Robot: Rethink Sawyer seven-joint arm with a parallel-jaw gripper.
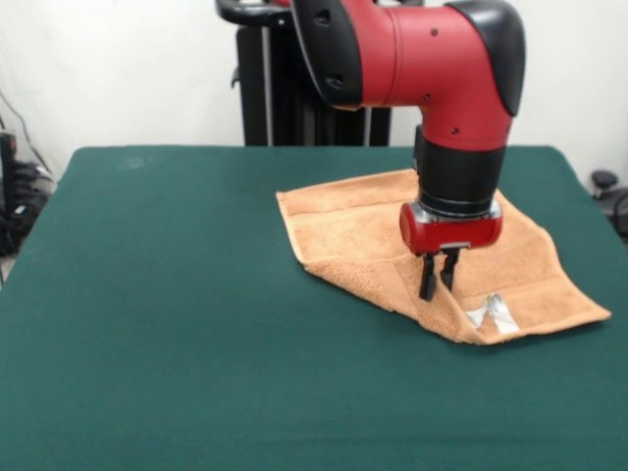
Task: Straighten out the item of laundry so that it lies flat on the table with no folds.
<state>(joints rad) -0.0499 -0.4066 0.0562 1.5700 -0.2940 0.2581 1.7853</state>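
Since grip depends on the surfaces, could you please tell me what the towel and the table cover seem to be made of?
The towel looks like soft terry cloth: light orange, with a nubby matte pile and a flatter woven band near the white label. The table cover looks like dark green felt or similar cloth, matte and even, though the weave cannot be made out.

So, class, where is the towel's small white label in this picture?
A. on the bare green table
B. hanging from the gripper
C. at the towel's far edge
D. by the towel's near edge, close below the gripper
D: the white label lies on the towel by its near edge, just below and right of the gripper.
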